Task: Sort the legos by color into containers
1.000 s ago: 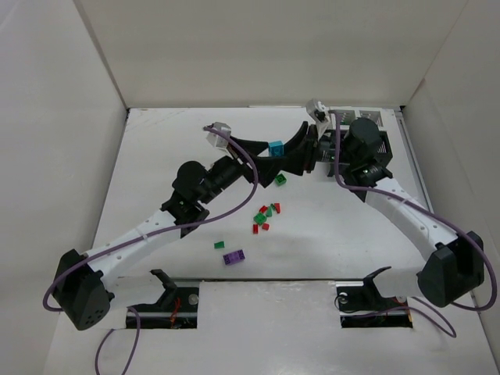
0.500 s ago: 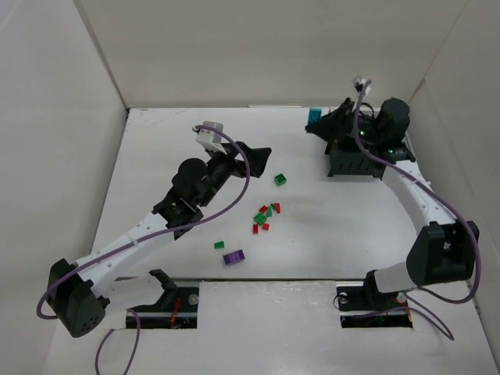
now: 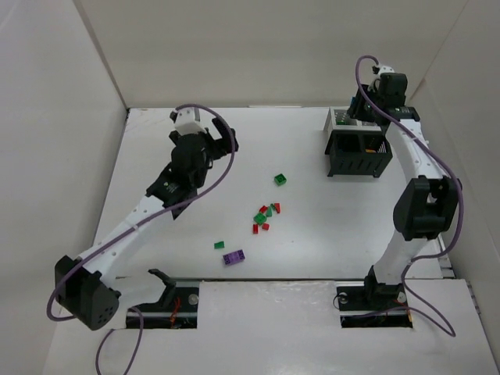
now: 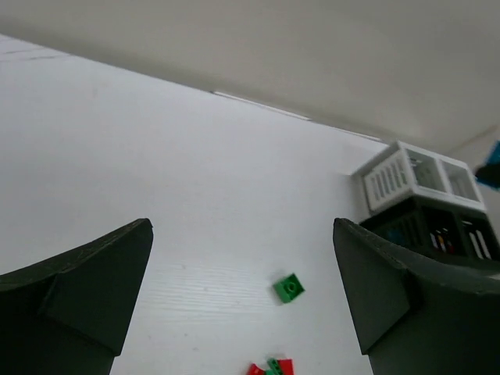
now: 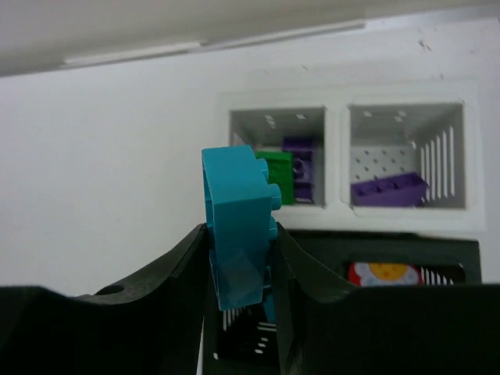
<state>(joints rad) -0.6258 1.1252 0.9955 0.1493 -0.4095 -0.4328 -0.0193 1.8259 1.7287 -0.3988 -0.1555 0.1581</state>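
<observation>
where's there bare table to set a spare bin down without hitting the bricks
Bare table lies right of the scattered legos, between them and the right arm, in front of the containers. Another free strip runs along the back wall between the left arm and the containers. Crowded: the centre, from the green brick down to the purple brick.

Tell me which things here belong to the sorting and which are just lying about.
Job: teal brick in the right hand; white bins; black bins; loose bricks, green, red and purple.
Part of the robot, not lying about: purple cable; black hook at the near edge.
</observation>
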